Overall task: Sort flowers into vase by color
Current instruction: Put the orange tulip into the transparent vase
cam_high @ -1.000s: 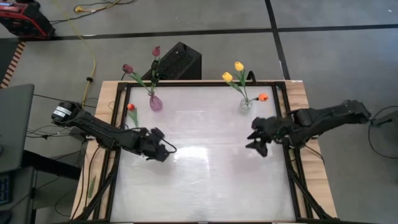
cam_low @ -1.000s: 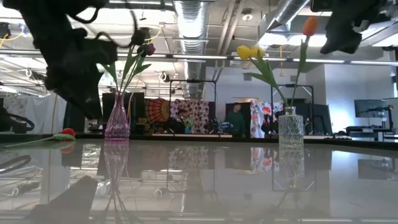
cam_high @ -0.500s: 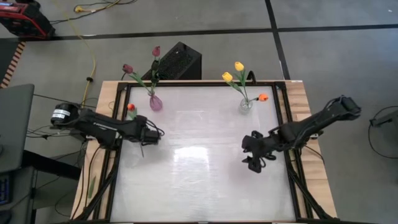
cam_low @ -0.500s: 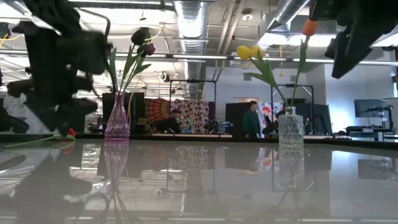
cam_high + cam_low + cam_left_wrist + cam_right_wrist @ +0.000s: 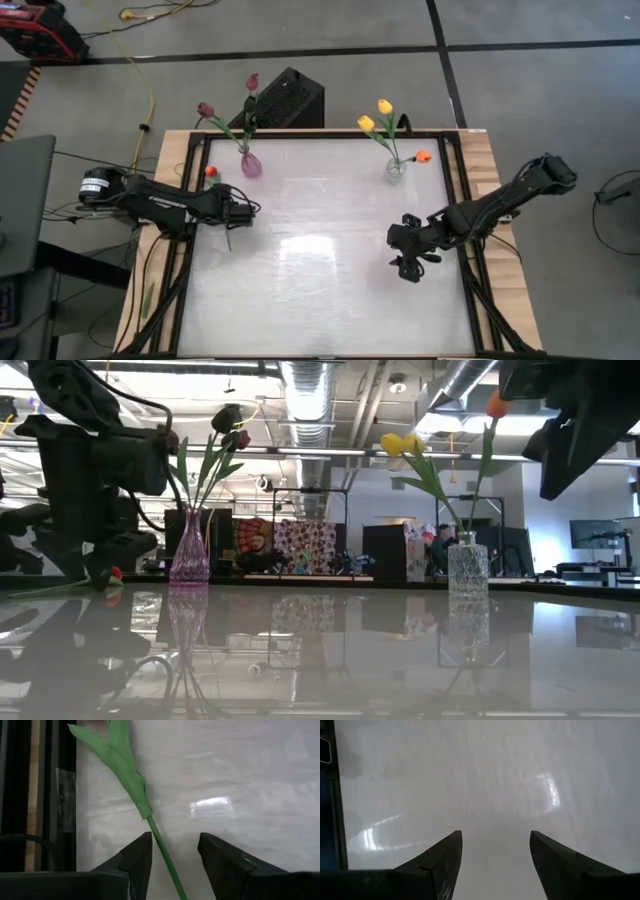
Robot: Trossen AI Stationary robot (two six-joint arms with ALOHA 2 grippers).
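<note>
An orange-red tulip lies flat on the white table near its left edge, head (image 5: pixel 211 172) toward the far side, leaf (image 5: pixel 122 767) and thin green stem (image 5: pixel 161 847) toward the near side. My left gripper (image 5: pixel 238 213) (image 5: pixel 175 840) is open and points steeply down over it, one finger on each side of the stem without touching it. A pink vase (image 5: pixel 250 165) holds two maroon tulips (image 5: pixel 205 110) and a nearly black one. A clear vase (image 5: pixel 396 168) holds two yellow tulips (image 5: pixel 366 124) and an orange one (image 5: pixel 423 156). My right gripper (image 5: pixel 405 265) (image 5: pixel 496 836) hangs open over bare table at the right.
Both vases stand near the table's far edge, the pink vase (image 5: pixel 189 555) at the left and the clear vase (image 5: pixel 467 565) at the right. Black frame rails (image 5: pixel 190 180) run along the table's sides. A black box (image 5: pixel 285 98) sits beyond the far edge. The table's middle (image 5: pixel 320 260) is bare.
My left gripper has swung toward the table's left and far side, sunk and rolled, ending over the lying tulip's stem. My right gripper has moved toward the near edge and down. Neither has shut or opened. The flowers and vases have stayed put.
</note>
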